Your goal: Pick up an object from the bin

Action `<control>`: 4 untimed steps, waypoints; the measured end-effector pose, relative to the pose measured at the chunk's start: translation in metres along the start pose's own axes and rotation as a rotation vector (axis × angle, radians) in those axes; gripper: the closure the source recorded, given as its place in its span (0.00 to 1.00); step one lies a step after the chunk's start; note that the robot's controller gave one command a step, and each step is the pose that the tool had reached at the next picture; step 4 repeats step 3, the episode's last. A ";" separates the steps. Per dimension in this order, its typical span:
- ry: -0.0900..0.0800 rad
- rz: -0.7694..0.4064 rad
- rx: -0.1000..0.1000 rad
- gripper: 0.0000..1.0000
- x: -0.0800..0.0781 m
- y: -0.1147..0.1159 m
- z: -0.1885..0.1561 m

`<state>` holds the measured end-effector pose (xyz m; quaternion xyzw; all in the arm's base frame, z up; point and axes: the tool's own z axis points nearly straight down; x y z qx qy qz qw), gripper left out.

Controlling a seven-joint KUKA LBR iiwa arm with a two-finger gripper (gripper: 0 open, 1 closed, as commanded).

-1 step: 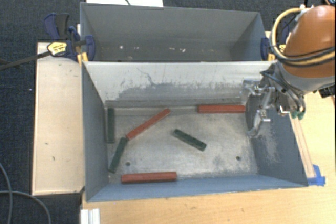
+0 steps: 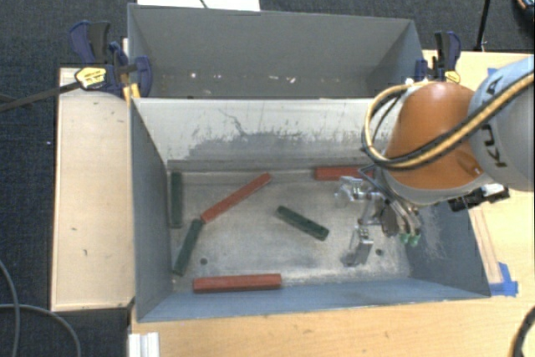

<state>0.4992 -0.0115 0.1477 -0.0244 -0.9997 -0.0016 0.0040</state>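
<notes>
My gripper (image 2: 360,251) hangs low over the right part of the bin floor, close to the front right corner, with bare floor under it. A short dark green stick (image 2: 303,223) lies slanted to its left, a little apart from it. Behind the gripper, a red stick (image 2: 337,173) lies along the foot of the back wall, its right end hidden by the arm's orange cover.
A long red stick (image 2: 236,196) lies slanted at centre left. Two green sticks (image 2: 175,199) (image 2: 187,247) lie by the left wall, and another red stick (image 2: 237,283) runs along the front wall. The right wall slopes up close beside the gripper.
</notes>
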 end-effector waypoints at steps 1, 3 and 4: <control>-0.010 -0.141 0.002 0.00 -0.066 0.026 0.080; -0.021 -0.153 0.005 1.00 -0.087 -0.011 -0.080; -0.021 -0.153 0.005 1.00 -0.087 -0.011 -0.080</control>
